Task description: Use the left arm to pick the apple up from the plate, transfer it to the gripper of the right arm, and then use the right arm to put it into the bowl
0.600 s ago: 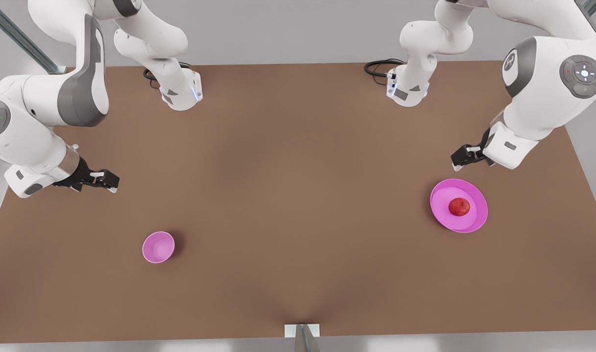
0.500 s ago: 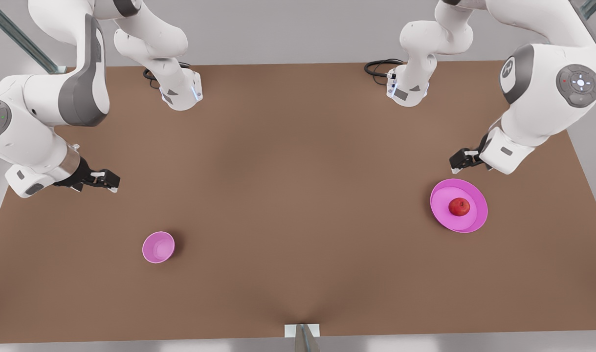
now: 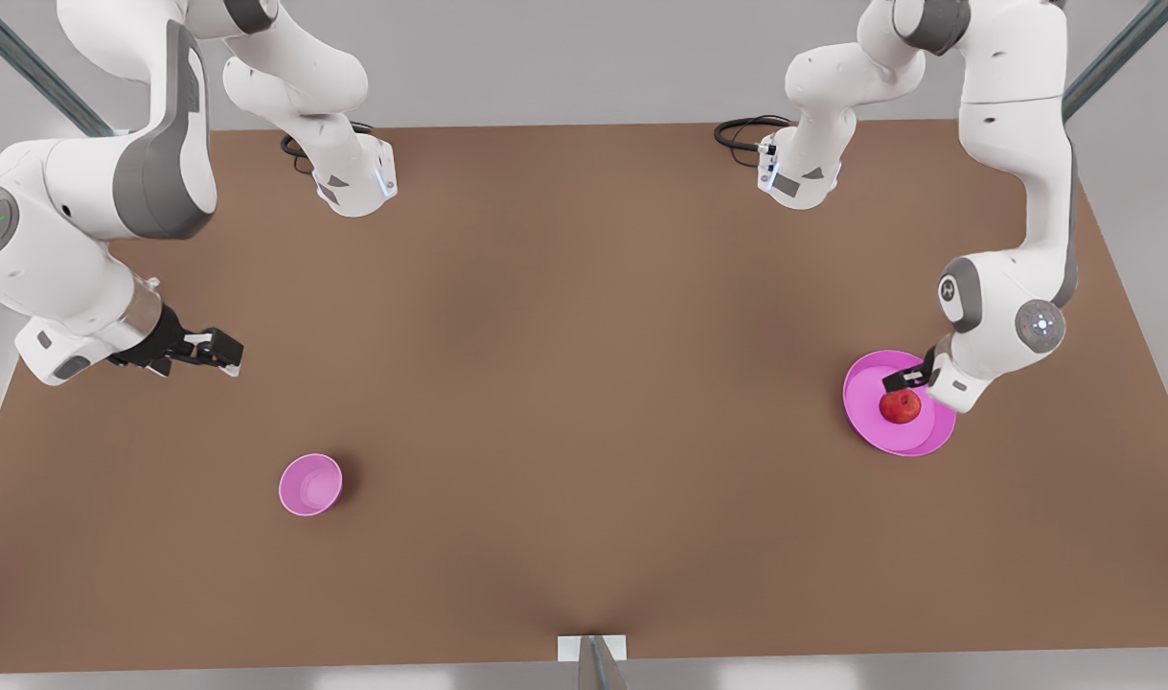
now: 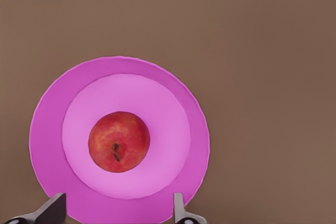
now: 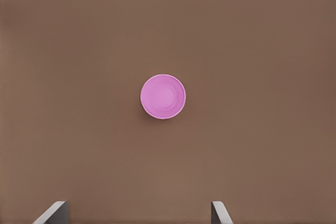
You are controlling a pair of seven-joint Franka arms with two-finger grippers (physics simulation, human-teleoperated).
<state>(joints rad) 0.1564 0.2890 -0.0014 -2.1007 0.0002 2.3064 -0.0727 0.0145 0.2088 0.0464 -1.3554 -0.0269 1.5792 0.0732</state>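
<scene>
The brown table (image 3: 564,383) carries everything. The left arm (image 3: 1019,240) reaches in on the front view's right side, and its wrist is bent down over the plate (image 3: 866,422). The right arm (image 3: 76,230) waits on the front view's left side, with the right gripper (image 3: 221,350) hanging above bare table, far from the plate. In its wrist view the two fingertips (image 5: 52,212) stand wide apart and the bowl (image 5: 163,96) lies well ahead of them, empty.

The plate sits near the right edge of the table. The apple (image 4: 119,141) rests upright in the middle of the plate, with the stem hollow facing up. The left gripper (image 3: 904,380) is just above the apple, at its far side. Its fingertips (image 4: 179,211) are spread apart, wider than the apple, and nothing is between them.

The step in hand, I think, is the descent for the grasp. To do it well, the gripper should first come over the middle of the apple, so that one finger passes on each side. Then it goes straight down, stops before the pads reach the plate floor, and closes at the widest part of the apple, because a round fruit can slip out.
</scene>
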